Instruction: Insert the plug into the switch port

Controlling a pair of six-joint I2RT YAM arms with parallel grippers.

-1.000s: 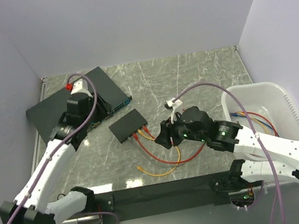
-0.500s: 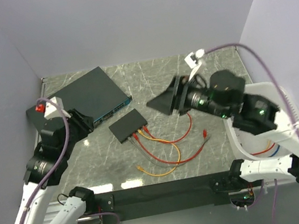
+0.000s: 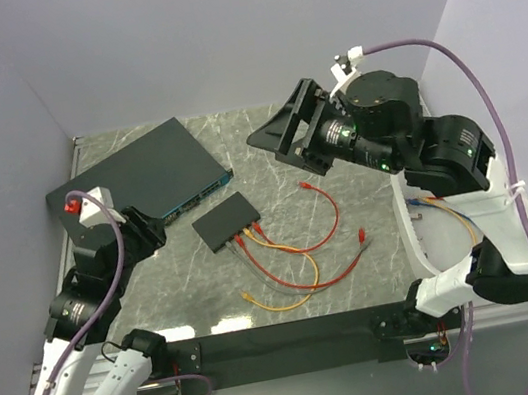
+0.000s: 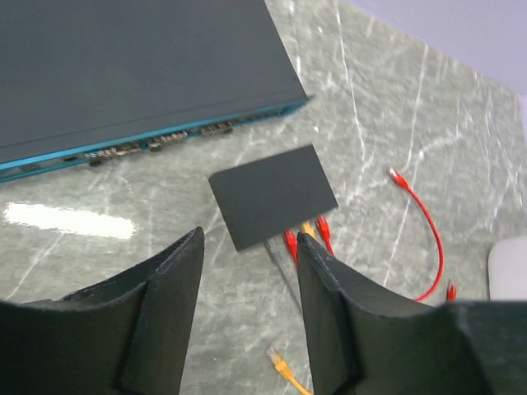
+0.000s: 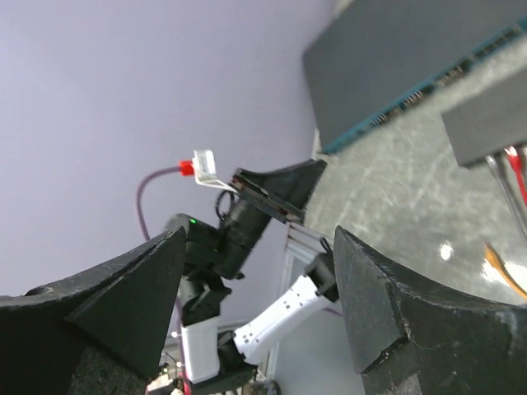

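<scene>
The small flat black switch box (image 3: 225, 221) lies mid-table, with red and orange plugs (image 3: 248, 233) in the ports on its near edge. In the left wrist view the box (image 4: 272, 193) sits just beyond the fingertips, its plugs (image 4: 306, 234) showing. A red cable (image 3: 331, 219) lies to its right, with a free plug at one end and the other end plugged into the box. My left gripper (image 3: 148, 229) is open and empty, held near-left of the box (image 4: 249, 247). My right gripper (image 3: 271, 146) is open and empty, raised high at the back right (image 5: 259, 239).
A large dark slab with a blue front strip (image 3: 138, 173) lies at the back left. An orange cable end (image 3: 248, 299) and a red cable loop lie near the front. A white bin (image 3: 408, 224) with coloured cables stands at the right, partly hidden by my right arm.
My right gripper rose from the cables beside the box to the back right, empty. My left gripper drew back from the slab toward the near left. The red cable's free end now lies loose.
</scene>
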